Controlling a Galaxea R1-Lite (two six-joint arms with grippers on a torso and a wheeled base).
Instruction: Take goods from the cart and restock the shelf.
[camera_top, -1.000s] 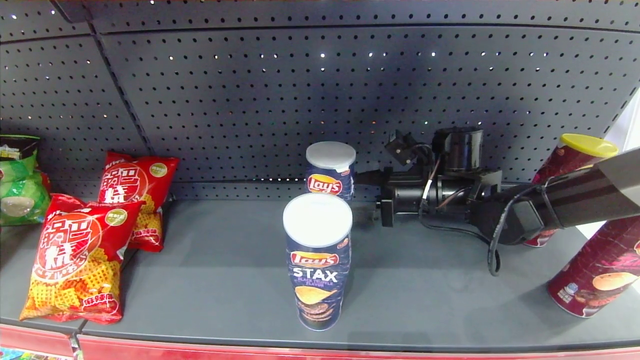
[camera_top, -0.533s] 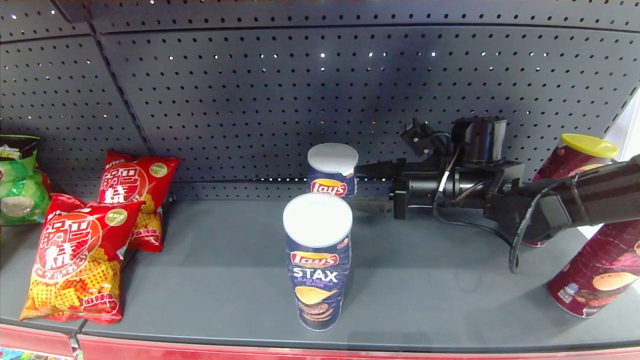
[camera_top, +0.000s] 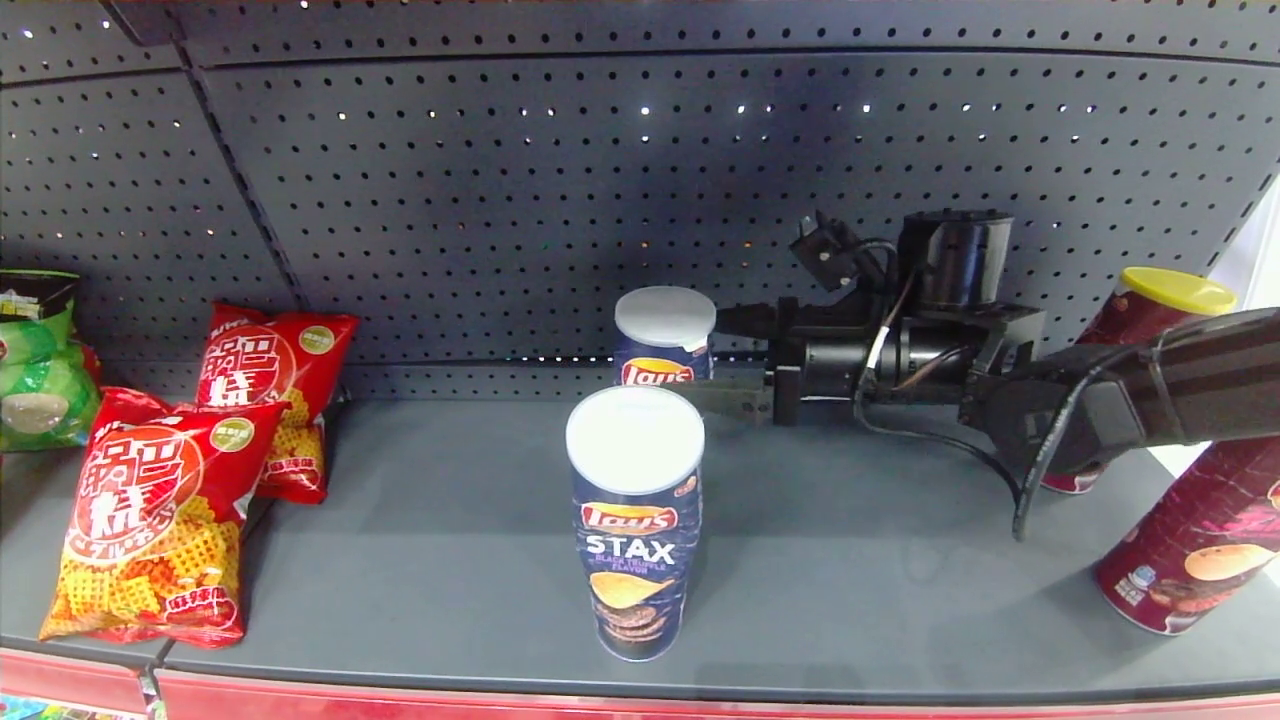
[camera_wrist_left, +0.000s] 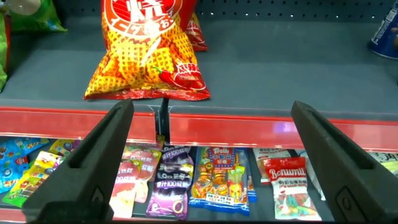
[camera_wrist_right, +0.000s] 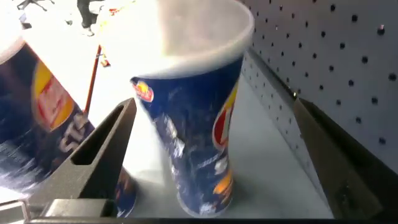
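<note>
Two blue chip cans with white lids stand on the grey shelf (camera_top: 860, 580). The front can (camera_top: 635, 520) is near the shelf's front edge, and the rear can (camera_top: 665, 335) stands by the pegboard. My right gripper (camera_top: 735, 360) is open, level with the rear can's right side. Seen from the right wrist, the rear can (camera_wrist_right: 199, 118) stands just ahead of the spread fingers of the right gripper (camera_wrist_right: 211, 155), with a gap on each side. My left gripper (camera_wrist_left: 211, 168) is open and holds nothing, low before the shelf's red front edge (camera_wrist_left: 249, 127).
Two dark red cans stand at the shelf's right: one tilted (camera_top: 1190, 530), one with a yellow lid (camera_top: 1140, 320) behind my right arm. Red snack bags (camera_top: 150, 520) and a green bag (camera_top: 35, 370) lie at the left. Candy packs (camera_wrist_left: 217, 180) fill the lower shelf.
My right gripper drew back to the right from the rear can and rose a little, then edged back toward it. Both blue cans stay upright.
</note>
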